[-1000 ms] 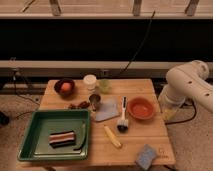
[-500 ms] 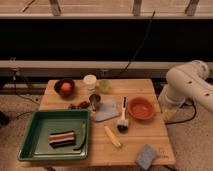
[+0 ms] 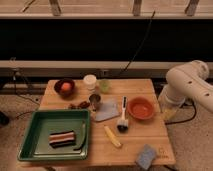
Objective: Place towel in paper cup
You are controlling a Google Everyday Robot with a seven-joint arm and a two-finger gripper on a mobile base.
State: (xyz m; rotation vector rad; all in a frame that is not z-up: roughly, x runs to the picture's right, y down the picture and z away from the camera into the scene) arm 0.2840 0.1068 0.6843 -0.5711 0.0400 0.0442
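Note:
The towel (image 3: 107,110), a thin pale grey-blue cloth, lies flat near the middle of the wooden table (image 3: 150,135), between a small dark metal cup (image 3: 94,100) and a brush (image 3: 122,116). The paper cup (image 3: 90,81), short and white, stands upright at the table's back edge, left of a pale green cup (image 3: 104,86). My white arm (image 3: 190,85) hangs off the table's right side. My gripper (image 3: 169,113) points down beside the right edge, far from the towel and holding nothing that I can see.
An orange bowl (image 3: 140,108) sits right of the brush. A dark bowl with an orange fruit (image 3: 65,87) is at the back left. A green tray (image 3: 35,142) holds a striped cloth (image 3: 62,138). A yellow object (image 3: 112,136) and a blue-grey sponge (image 3: 146,155) lie near the front.

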